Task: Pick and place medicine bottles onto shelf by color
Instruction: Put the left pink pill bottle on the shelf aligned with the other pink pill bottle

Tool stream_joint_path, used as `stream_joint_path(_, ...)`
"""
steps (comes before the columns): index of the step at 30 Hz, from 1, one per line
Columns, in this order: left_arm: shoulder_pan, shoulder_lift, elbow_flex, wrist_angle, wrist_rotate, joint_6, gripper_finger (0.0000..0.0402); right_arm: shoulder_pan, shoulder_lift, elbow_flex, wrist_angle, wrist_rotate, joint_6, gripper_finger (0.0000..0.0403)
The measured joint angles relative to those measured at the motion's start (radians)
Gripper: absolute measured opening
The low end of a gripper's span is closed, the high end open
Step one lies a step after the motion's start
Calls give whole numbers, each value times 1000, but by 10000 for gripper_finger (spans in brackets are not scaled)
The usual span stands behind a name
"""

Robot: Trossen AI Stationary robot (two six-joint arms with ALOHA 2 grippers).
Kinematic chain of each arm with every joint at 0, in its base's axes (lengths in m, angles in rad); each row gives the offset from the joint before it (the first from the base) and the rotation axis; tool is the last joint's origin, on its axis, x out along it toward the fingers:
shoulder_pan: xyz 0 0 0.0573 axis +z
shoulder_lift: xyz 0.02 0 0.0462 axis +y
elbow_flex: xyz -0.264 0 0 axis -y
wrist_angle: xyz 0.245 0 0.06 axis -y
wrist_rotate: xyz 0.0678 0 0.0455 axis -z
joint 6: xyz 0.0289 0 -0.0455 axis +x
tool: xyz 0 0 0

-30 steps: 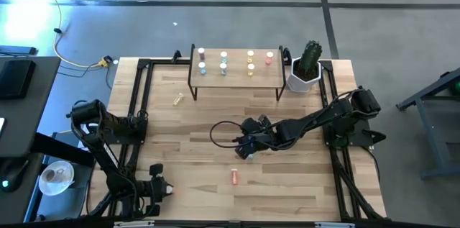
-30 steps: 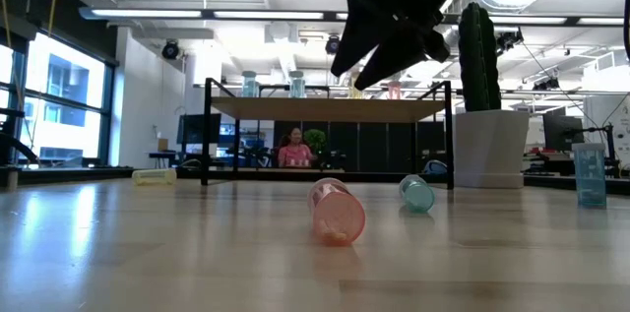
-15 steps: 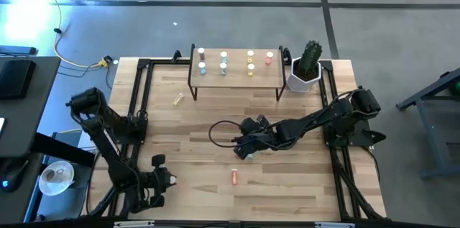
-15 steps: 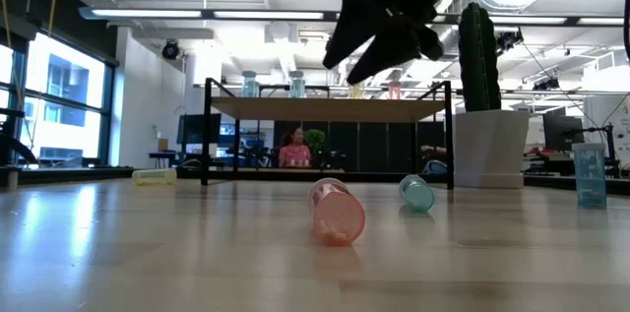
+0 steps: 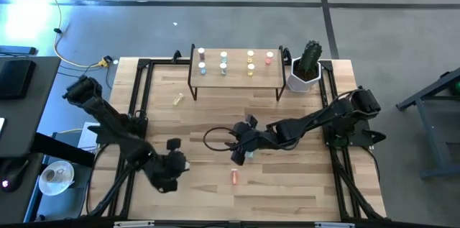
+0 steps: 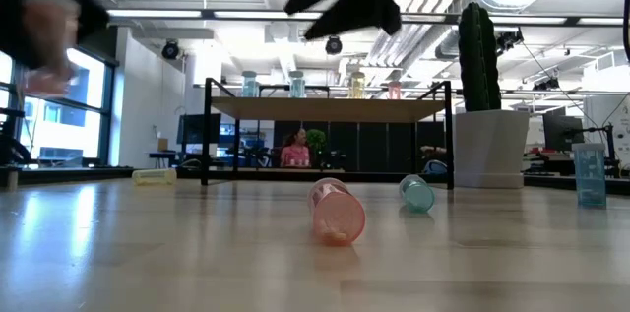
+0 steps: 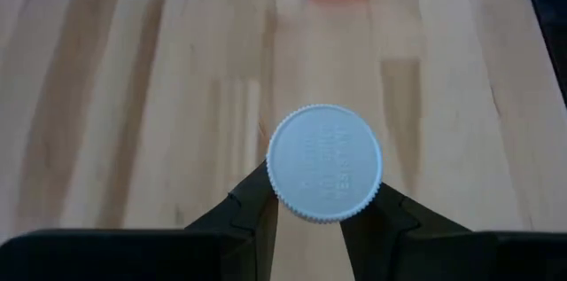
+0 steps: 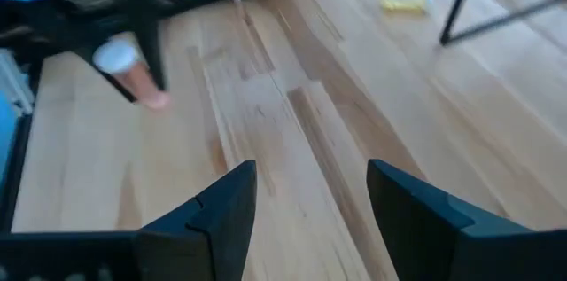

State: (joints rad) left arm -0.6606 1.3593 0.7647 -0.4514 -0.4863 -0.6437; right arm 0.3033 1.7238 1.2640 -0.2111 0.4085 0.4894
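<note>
Pink and white-capped, a small bottle [image 7: 324,164] is sitting pinched in the left claw [image 5: 175,162], above the near-left worktop [image 5: 287,192]. Another pink bottle [image 5: 234,177] is lying on its side near the front edge. Just beyond it the right claw [image 5: 240,153] is hovering with fingers spread, holding nothing. A teal bottle [image 6: 416,194] is lying farther back, a yellow one [image 5: 177,99] by the shelf [image 5: 237,78], where seven bottles are standing.

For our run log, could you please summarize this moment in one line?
left tool: shut on white-capped bottle | right tool: open, empty, mid-table | pink bottle: lying on table
</note>
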Motion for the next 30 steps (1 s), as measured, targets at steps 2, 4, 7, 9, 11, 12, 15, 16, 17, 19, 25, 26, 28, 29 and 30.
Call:
stream_joint_path(2,48,-14,0,20,19,63,92,1,-1,20,-1,1,-32,206)
stream_joint_path(4,95,-28,0,43,44,118,92,1,-1,41,-2,1,-71,206)
stream_joint_path(7,163,-36,0,71,86,184,92,1,-1,74,-4,1,-122,206)
stream_joint_path(9,207,-36,0,96,113,223,92,-1,-1,98,-12,1,-145,206)
stream_joint_path(11,248,-36,0,105,137,256,92,-2,-1,131,-31,3,-160,206)
stream_joint_path(12,266,-36,0,115,143,272,92,-2,-1,149,-45,7,-172,206)
stream_joint_path(15,321,-36,0,140,142,326,92,-4,-1,209,-103,28,-209,206)
stream_joint_path(16,339,-36,0,156,143,342,92,-7,-1,230,-129,42,-221,206)
stream_joint_path(17,356,-36,0,174,146,357,92,-8,-1,250,-152,55,-230,206)
stream_joint_path(19,392,-36,2,195,159,390,92,-15,-1,289,-201,78,-240,206)
stream_joint_path(25,498,-36,10,261,217,476,92,-48,-1,372,-314,103,-247,206)
stream_joint_path(26,514,-36,10,272,227,488,92,-56,-1,381,-331,102,-246,206)
stream_joint_path(28,550,-36,10,285,249,524,92,-71,-1,392,-353,102,-246,206)
stream_joint_path(29,567,-36,10,287,260,539,92,-80,-1,393,-358,98,-245,206)
stream_joint_path(30,584,-36,10,289,275,551,92,-89,-1,393,-364,89,-245,206)
